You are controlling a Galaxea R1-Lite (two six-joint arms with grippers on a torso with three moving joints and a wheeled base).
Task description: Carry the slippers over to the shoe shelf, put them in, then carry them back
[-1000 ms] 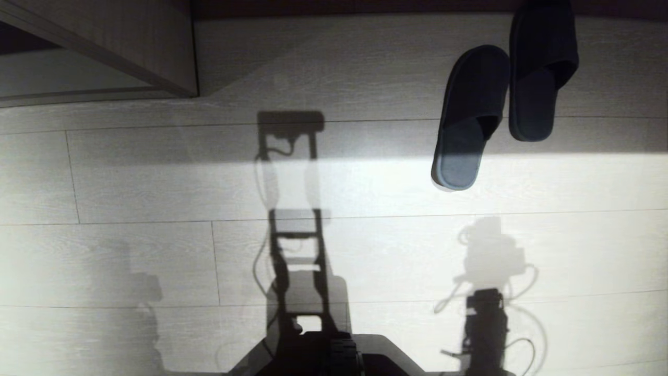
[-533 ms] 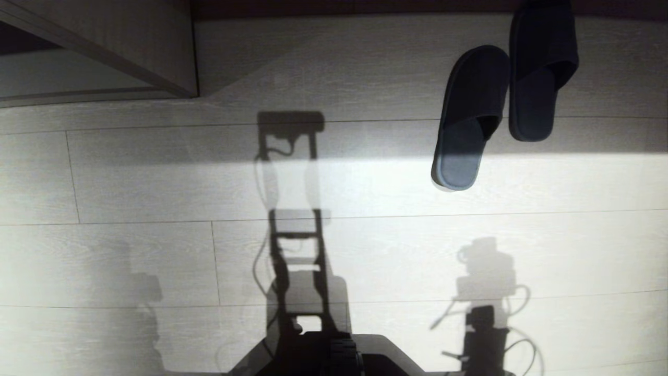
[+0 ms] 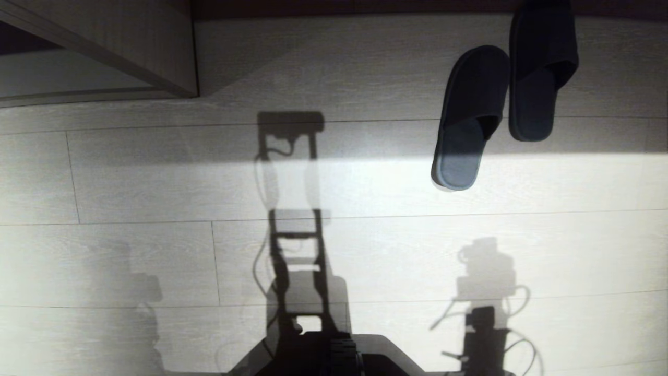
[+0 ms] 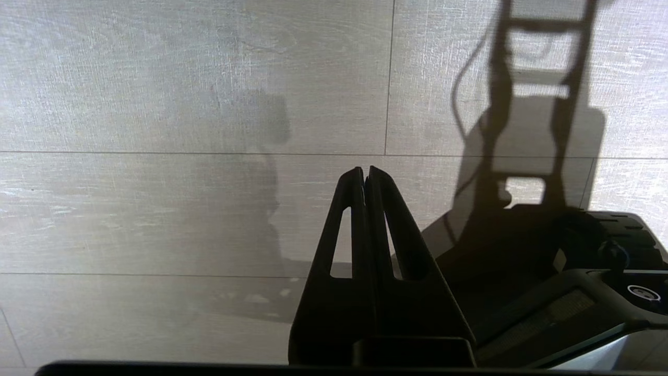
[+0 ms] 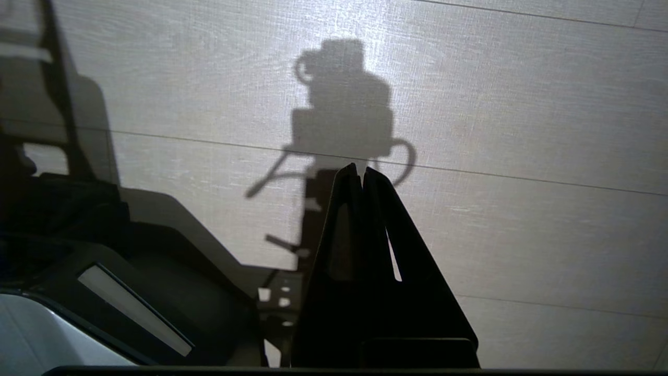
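**Slippers on the floor, both end effectors closed and empty**

In the head view the far slipper [image 3: 543,68] is cut off by the top edge of the frame at upper right, so its toe end cannot be seen. The near slipper [image 3: 469,117] lies just beside it, lower and to its left, whole, with its heel end reaching into the bright band on the floor [image 3: 130,177]. Both sit partly in shadow and their weave is hard to make out. At upper left a pale wood unit [image 3: 130,47] is cropped by the frame; only a slanted board and a corner show, and its inside cannot be read.

Neither arm proper shows in the head view apart from a dark part at the lower right edge; mostly shadows of the robot fall across the floor, and the dark base [image 3: 323,355] fills the bottom centre.

The left end effector [image 4: 364,172] points out over bare floor, fingers pressed together, nothing between them. The right end effector [image 5: 360,172] is posed alike, fingers together and empty, with its own shadow on the boards ahead. Both are well apart from the slippers.
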